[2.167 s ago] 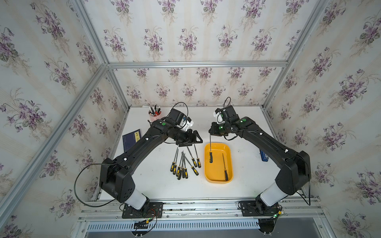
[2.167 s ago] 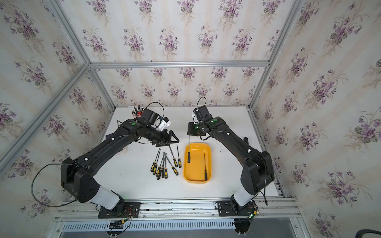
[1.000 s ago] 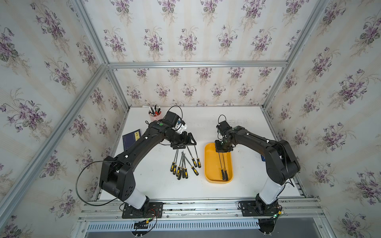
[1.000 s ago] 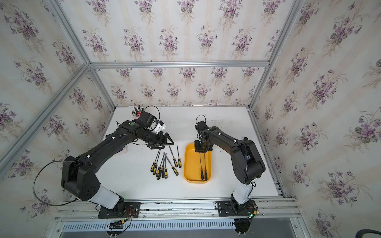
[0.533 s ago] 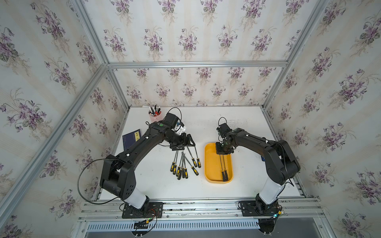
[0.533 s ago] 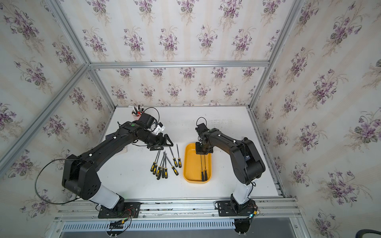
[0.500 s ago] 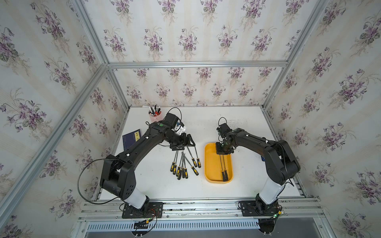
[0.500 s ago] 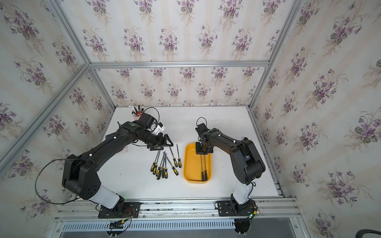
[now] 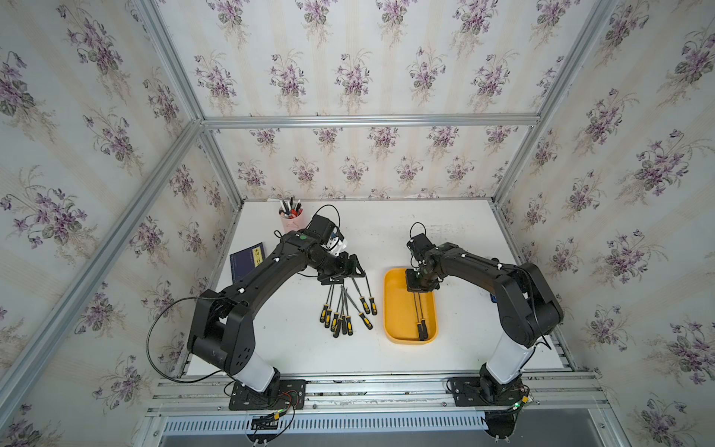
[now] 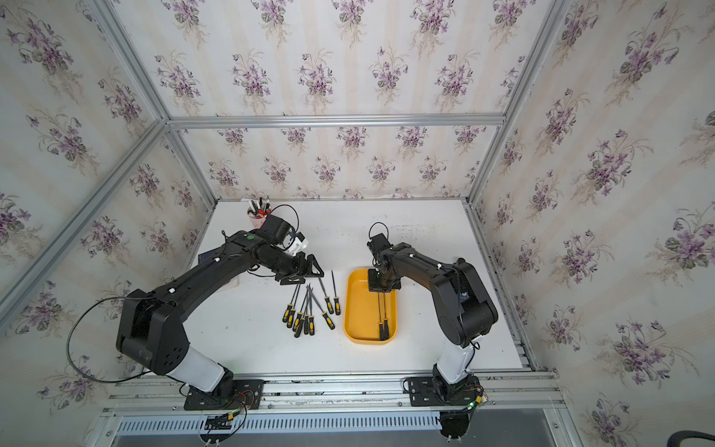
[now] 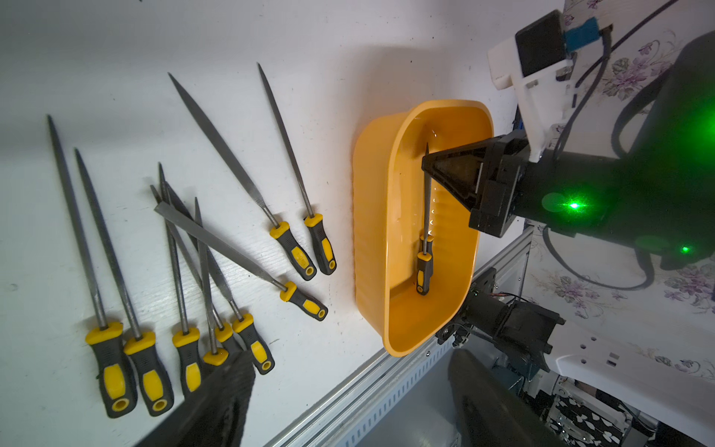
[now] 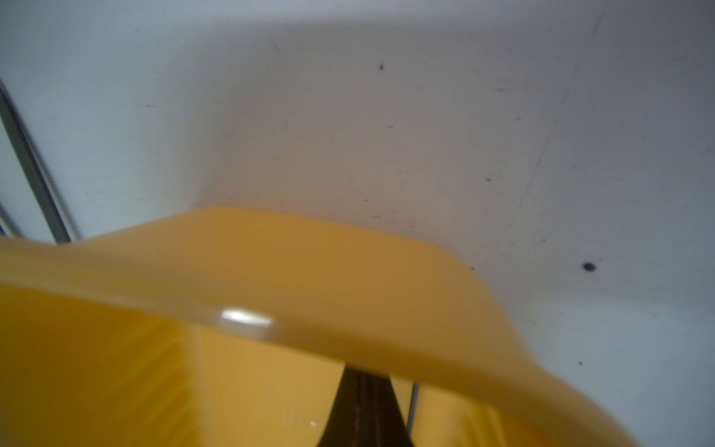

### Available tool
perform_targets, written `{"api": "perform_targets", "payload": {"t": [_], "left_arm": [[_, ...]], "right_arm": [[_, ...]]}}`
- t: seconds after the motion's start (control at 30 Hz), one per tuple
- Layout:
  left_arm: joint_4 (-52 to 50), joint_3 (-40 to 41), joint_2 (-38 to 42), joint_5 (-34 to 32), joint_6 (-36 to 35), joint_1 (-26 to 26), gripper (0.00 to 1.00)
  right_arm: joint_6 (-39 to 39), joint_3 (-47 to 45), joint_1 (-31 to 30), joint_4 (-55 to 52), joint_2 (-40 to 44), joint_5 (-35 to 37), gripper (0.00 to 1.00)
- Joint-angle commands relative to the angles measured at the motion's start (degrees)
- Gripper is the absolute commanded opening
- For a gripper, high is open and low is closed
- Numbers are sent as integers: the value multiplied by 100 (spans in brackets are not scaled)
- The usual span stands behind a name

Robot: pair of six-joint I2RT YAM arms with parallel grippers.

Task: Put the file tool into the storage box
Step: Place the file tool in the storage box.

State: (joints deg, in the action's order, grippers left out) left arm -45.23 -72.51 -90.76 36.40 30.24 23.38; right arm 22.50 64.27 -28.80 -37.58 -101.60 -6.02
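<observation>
The orange-yellow storage box point(image 9: 398, 309) point(image 10: 361, 309) lies on the white table right of centre. My right gripper point(image 9: 421, 284) point(image 10: 383, 285) reaches down into its far end, shut on the blade of a file tool point(image 11: 426, 216) near the tip. That file lies lengthwise in the box, its black-and-yellow handle point(image 11: 423, 271) on the floor beside a second file's handle point(image 11: 426, 240). Several more files point(image 9: 344, 309) point(image 11: 193, 271) lie fanned on the table left of the box. My left gripper point(image 9: 344, 273) point(image 11: 348, 406) hovers open and empty over their far tips.
A pink pen cup point(image 9: 290, 222) stands at the back left, close behind my left wrist. A dark blue notebook point(image 9: 247, 261) lies by the left wall. The table's front aluminium rail point(image 11: 387, 371) runs just past the box's near end. In the right wrist view the box's rim point(image 12: 309, 271) fills the foreground.
My right gripper has come down from above the box with the hanging file, which now lies in the box. Over the last second it has barely moved. The left arm drew slightly back.
</observation>
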Motion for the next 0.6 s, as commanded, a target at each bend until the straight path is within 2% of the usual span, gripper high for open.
{"api": "perform_targets", "payload": {"t": [0.0,0.57], "left_arm": [[85,26,16,-48,2,-14,84],[181,114,-56,-99,71,-20,84]], "right_arm": [[35,-18,6,41,18,70,0],[9,-95,6,86,7,115,1]]}}
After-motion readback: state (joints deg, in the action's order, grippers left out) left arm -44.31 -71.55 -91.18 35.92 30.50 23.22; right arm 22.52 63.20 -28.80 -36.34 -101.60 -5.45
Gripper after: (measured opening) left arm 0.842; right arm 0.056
